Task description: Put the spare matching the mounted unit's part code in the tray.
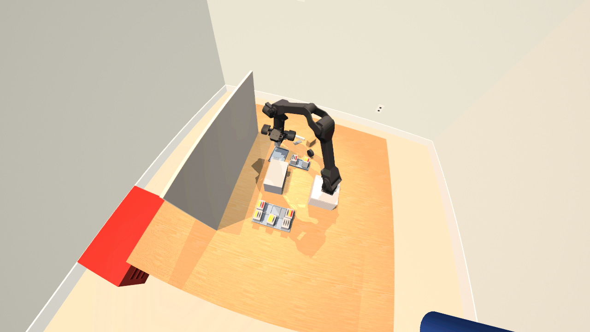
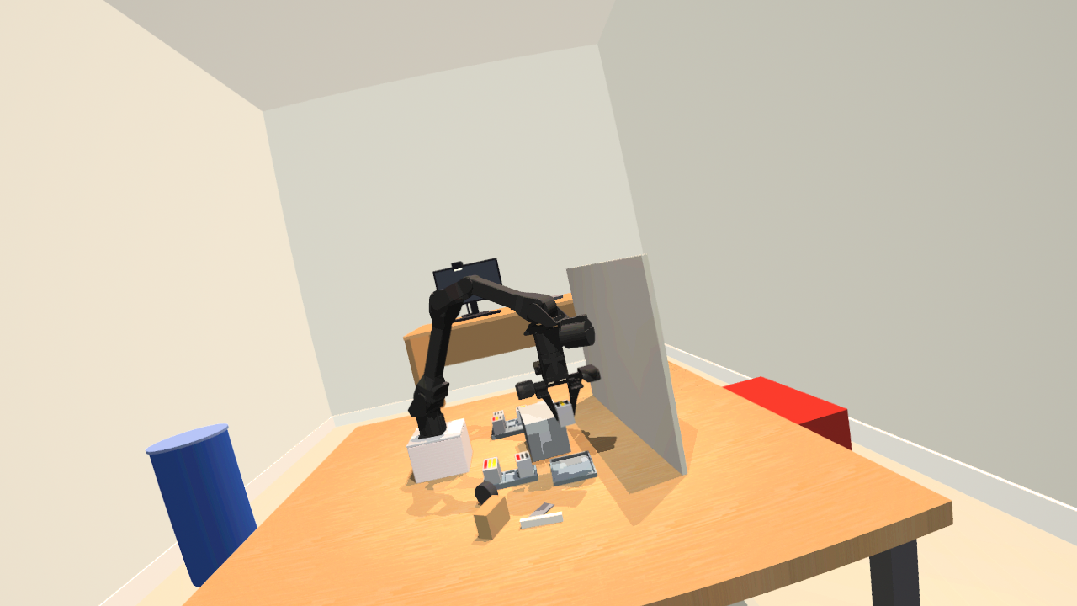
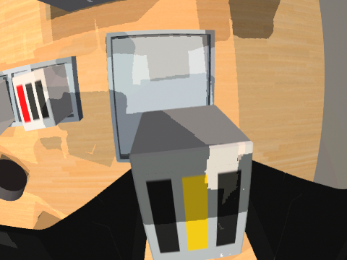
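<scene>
My gripper [image 1: 277, 144] [image 2: 565, 411] is shut on a grey spare [image 2: 565, 413] [image 3: 196, 213], with black, yellow and black bars on its face in the wrist view. It holds the spare in the air. The grey-blue tray [image 1: 279, 153] [image 2: 574, 469] [image 3: 110, 72] lies below, with nothing in it in the part that shows; the spare hides its near right part in the wrist view. A small rack [image 3: 78, 90] holds two more spares: one with red, black and black bars [image 3: 33, 101], and one with red and yellow bars [image 2: 490, 470]. I cannot make out the mounted unit's back.
A grey box [image 1: 275, 177] [image 2: 545, 433] stands beside the tray. A tall panel [image 1: 222, 161] [image 2: 624, 353] stands along one side. A larger rack [image 1: 275, 210] holds several spares. A black cylinder [image 3: 12, 180], a tan block [image 2: 491, 518] and a white bar [image 2: 541, 520] lie nearby.
</scene>
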Available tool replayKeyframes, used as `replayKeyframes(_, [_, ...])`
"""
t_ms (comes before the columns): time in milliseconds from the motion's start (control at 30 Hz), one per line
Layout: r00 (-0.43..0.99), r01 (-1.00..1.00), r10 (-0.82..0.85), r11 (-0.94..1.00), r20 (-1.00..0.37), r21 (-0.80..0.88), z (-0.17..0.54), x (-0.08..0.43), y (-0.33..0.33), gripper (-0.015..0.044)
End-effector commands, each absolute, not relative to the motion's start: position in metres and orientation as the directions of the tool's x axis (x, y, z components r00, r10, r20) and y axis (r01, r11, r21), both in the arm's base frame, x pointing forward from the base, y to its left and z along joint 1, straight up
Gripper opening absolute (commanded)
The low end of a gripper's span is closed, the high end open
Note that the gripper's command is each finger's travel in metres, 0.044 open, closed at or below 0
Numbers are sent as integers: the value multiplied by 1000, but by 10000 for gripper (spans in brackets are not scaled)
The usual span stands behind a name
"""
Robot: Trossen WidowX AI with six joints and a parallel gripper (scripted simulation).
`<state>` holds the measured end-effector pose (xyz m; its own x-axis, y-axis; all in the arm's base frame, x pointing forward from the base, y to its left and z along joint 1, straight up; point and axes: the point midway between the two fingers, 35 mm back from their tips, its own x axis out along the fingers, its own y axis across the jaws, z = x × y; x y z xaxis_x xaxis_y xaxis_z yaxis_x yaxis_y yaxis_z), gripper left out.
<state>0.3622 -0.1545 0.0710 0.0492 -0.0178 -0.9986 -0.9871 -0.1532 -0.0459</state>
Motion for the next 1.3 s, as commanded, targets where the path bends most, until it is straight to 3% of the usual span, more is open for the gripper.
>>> replayKeyframes(0, [36, -987, -8, -158, -999, -35, 61, 360, -153, 0])
replayKeyframes(1267, [36, -987, -8, -158, -999, -35, 18, 361, -154, 0])
